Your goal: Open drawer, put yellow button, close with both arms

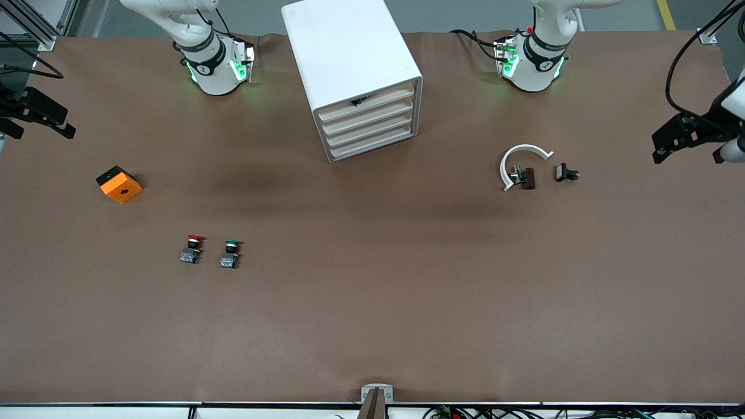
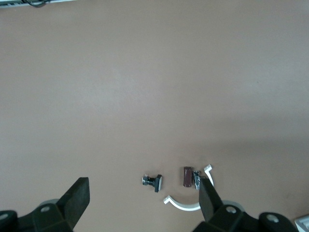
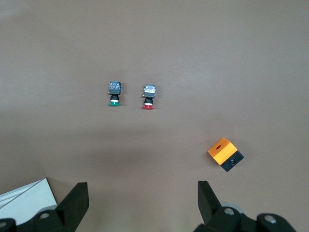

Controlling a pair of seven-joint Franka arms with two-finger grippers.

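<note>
Risk: I see no yellow button on desk (image 1: 372,302). Right end effector (image 3: 142,193), wide, faces red button (image 3: 149,95) and green button (image 3: 114,93): wrong pick likely. Left end effector (image 2: 145,193), wide, moves. Drawer (image 1: 365,103) not pulled out.

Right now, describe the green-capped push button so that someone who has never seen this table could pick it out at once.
Start at the tall white four-drawer cabinet and come toward the front camera, toward the right arm's end of the brown table. Two small push buttons stand side by side there. The green-capped push button is the one closer to the cabinet's side; its neighbour, the red-capped push button, lies nearer the orange cube.
</note>
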